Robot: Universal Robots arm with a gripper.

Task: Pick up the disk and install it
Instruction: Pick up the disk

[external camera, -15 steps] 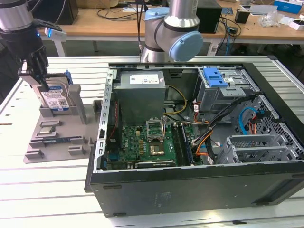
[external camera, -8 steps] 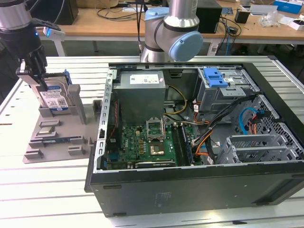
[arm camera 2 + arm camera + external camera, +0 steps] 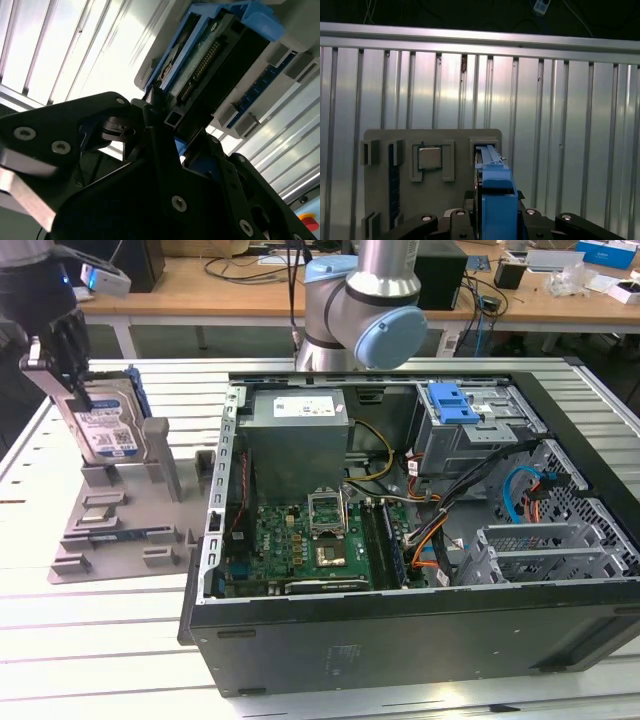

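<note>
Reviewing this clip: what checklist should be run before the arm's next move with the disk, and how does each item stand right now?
1. Grip on the disk: ok. The gripper is shut on the top edge of the disk.
2. Disk attitude: ok. It stands on edge, nearly upright, at the grey fixture.
3. Disk free of the fixture's slot: cannot tell.
4. Computer case open: ok. The side panel is off and the inside is exposed.
5. Drive cage under the blue latch free to take the disk: cannot tell.
</note>
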